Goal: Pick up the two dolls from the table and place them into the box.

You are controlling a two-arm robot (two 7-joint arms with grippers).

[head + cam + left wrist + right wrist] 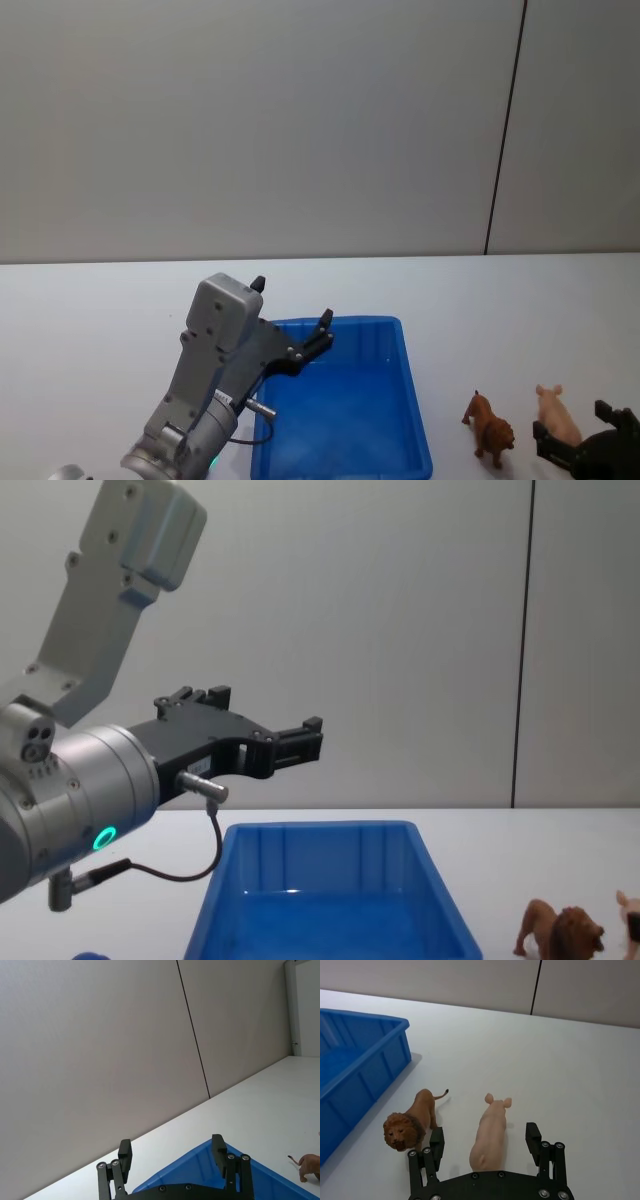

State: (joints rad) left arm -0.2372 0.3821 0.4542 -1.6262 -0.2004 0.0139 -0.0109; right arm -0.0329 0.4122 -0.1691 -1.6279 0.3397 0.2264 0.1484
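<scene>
The brown lion (490, 425) and the pale pink pig (553, 408) stand side by side on the white table (90, 310), to the right of the blue box (345, 400). My right gripper (485, 1139) is low at the pig (490, 1130), open, with one finger on each side of its rear. The lion (412, 1120) stands just outside one finger, facing the gripper. My left gripper (292, 300) hangs open in the air above the box's left part, with nothing between its fingers (125, 1152).
The box (330, 900) holds nothing that I can see. A grey wall with a dark vertical seam (505, 120) rises behind the table. Bare tabletop stretches beyond the dolls and to the left of the box.
</scene>
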